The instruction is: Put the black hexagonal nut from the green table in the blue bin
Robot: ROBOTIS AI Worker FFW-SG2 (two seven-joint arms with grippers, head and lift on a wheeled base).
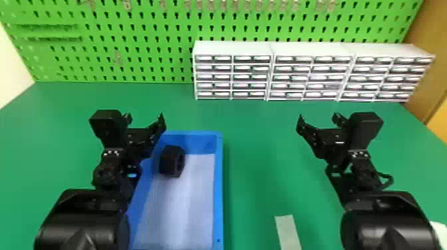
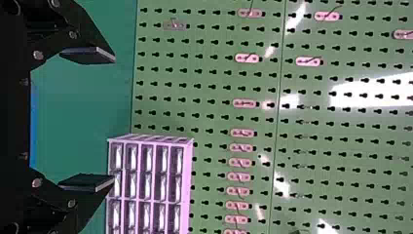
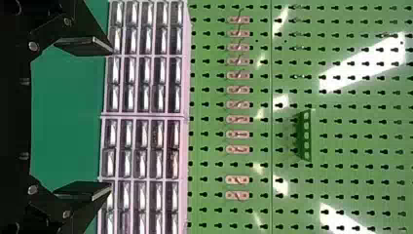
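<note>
Black hexagonal nut (image 1: 172,162) sits inside the blue bin (image 1: 218,186), close to the bin's far left corner and left wall. It seems to rest on one of its flats, its bore turned towards the bin's right wall, so I judge that its axis runs across the bin rather than upright.

Of the two, the left hand (image 1: 145,118) is clearly nearer: its fingers are spread with nothing between them, and it hangs by the bin's far left corner. From that hand the nut lies to the right and back towards the robot. The right hand (image 1: 319,118), also spread and holding nothing, is well apart, over the right half of the green table (image 1: 256,166).

With the nut already within the walls, the task looks done. No further move should be needed; both arms can stay still.
</note>
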